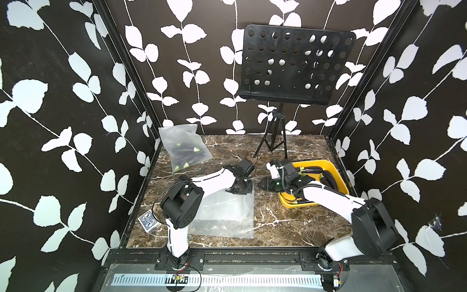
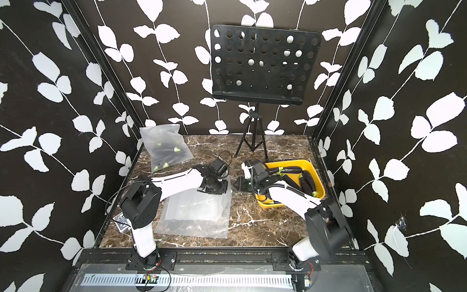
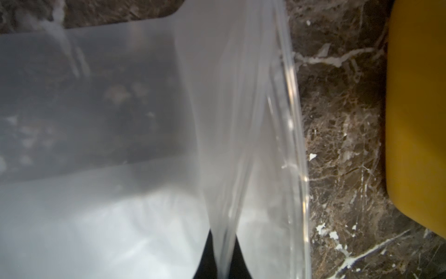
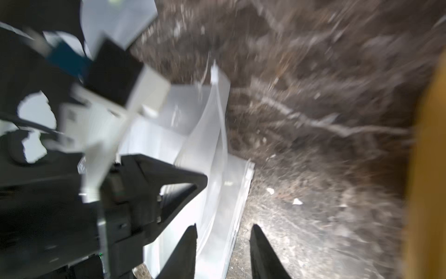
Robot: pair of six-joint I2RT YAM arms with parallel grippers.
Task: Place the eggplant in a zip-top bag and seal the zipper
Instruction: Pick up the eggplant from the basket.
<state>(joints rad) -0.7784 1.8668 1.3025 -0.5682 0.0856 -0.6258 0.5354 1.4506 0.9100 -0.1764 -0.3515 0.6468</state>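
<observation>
Left claw (image 1: 239, 191) pinches the zip-top bag (image 1: 227, 215) — right claw (image 1: 262, 184) slack

On the marble surface (image 1: 290, 222), the left claw is clenched on the bag's raised top edge; just right of it the right claw's fingers (image 4: 188, 253) stand parted, holding nothing — the eggplants (image 2: 307, 183) lie in the yellow tray (image 1: 340, 177) at far right.

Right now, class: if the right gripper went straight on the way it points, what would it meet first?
Probably the zip-top bag, at its lifted edge held by the left gripper; depth is unclear.
</observation>
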